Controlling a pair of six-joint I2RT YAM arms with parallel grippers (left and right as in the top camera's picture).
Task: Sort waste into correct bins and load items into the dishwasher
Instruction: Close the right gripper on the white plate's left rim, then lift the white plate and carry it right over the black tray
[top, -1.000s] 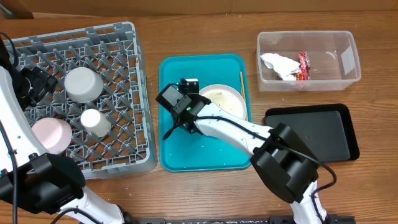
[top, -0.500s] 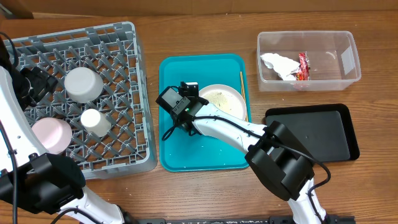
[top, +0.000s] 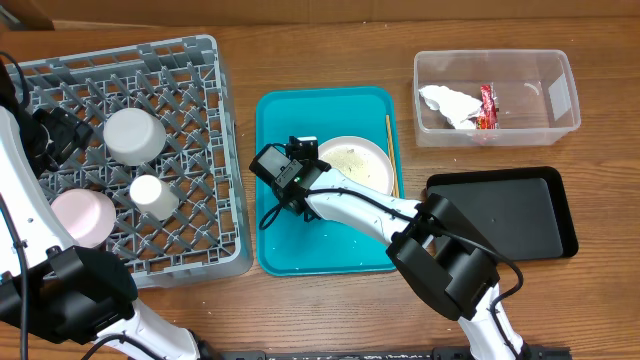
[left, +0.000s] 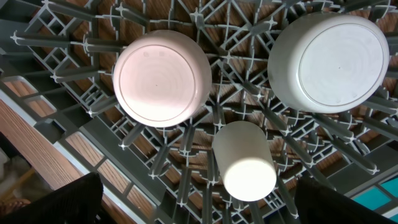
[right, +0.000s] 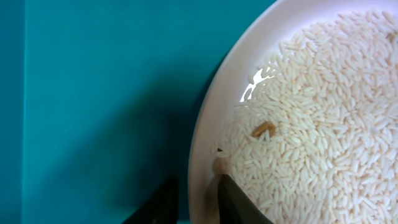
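Note:
The round whitish-pink plate (top: 362, 163) lies on the teal tray (top: 300, 240) with pale rice crumbs (right: 311, 124) on it. My right gripper (top: 305, 160) is at the plate's left rim (right: 205, 124). In the right wrist view its fingers (right: 196, 199) are closing on that rim, one inside and one outside. The grey dish rack (top: 200, 80) holds an upturned grey-white bowl (top: 133, 135), a small white cup (top: 152, 196) and a pink bowl (top: 80, 217). My left gripper (left: 199, 205) hangs open and empty above them. Chopsticks (top: 389, 135) lie by the plate's right side.
The clear tub (top: 560, 70) at the back right holds the white napkin (top: 448, 103) and the red wrapper (top: 488, 106). The black tray (top: 500, 215) sits in front of it, right of the teal tray. A few crumbs lie on the teal tray's front.
My right wrist has shifted slightly down at the plate's rim. The plate and the left arm have not moved.

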